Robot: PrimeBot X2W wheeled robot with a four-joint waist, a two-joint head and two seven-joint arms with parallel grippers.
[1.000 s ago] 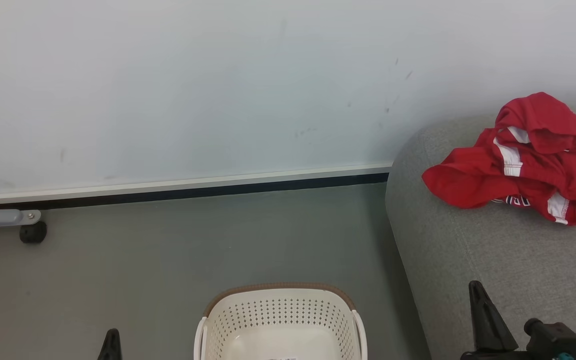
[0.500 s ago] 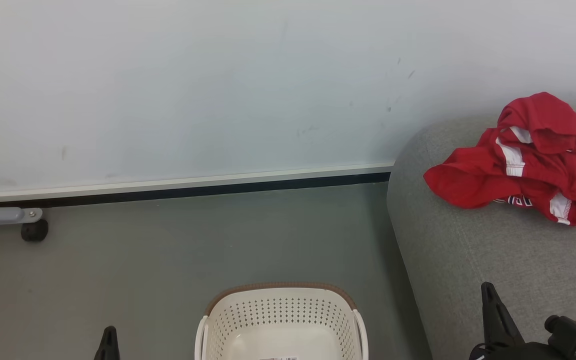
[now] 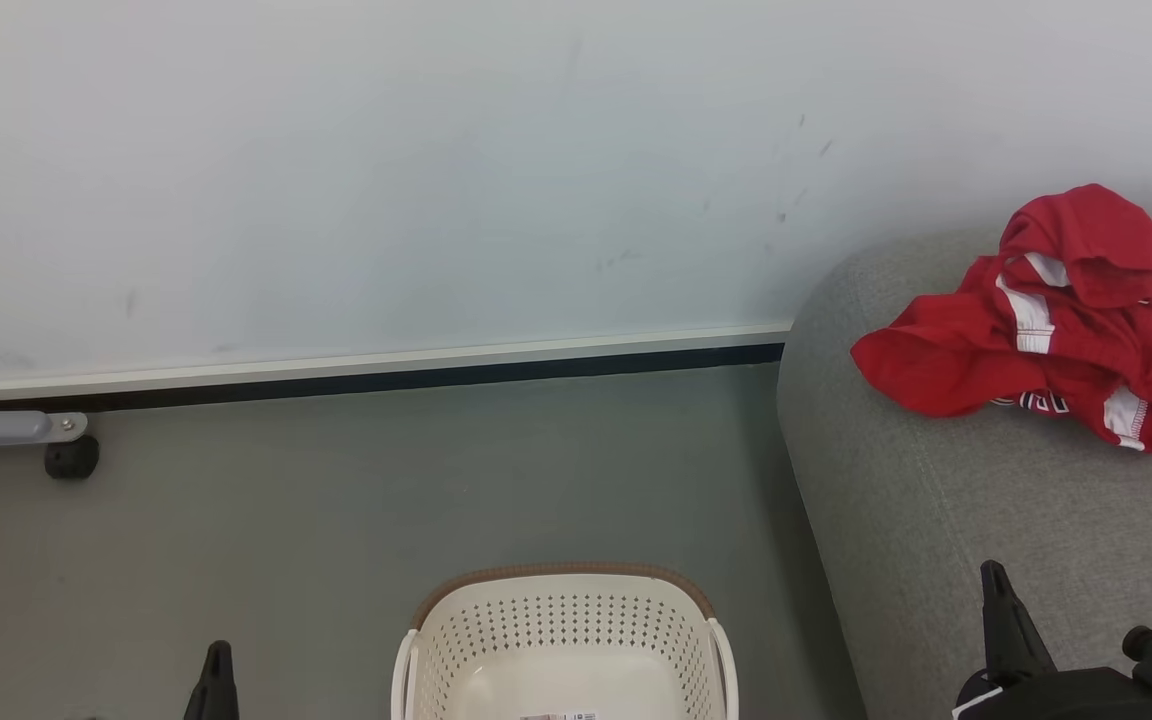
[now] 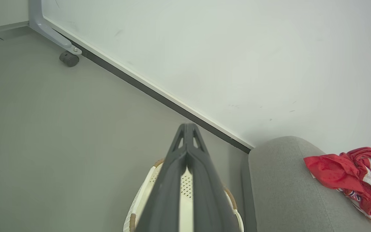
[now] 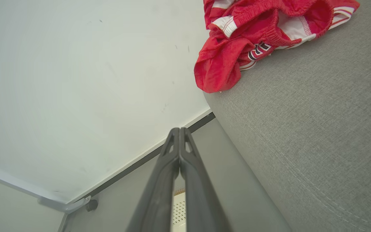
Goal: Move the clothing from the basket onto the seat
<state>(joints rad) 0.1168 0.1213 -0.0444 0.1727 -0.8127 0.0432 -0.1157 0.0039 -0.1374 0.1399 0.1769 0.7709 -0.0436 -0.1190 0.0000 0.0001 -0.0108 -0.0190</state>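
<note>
Clothing near rounded seat edge

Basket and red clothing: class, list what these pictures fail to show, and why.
Basket: near half cut off by the head view's bottom edge; left gripper covers much of it in the left wrist view.
Clothing: bunched on the sofa, so garments cannot be counted; lettering folded under, unreadable.
Label in basket: too small, cut off.

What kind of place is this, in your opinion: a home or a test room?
Probably a test room furnished like a living room: a grey fabric sofa and a laundry basket stand on a plain grey floor, before a white panel on a caster.
</note>
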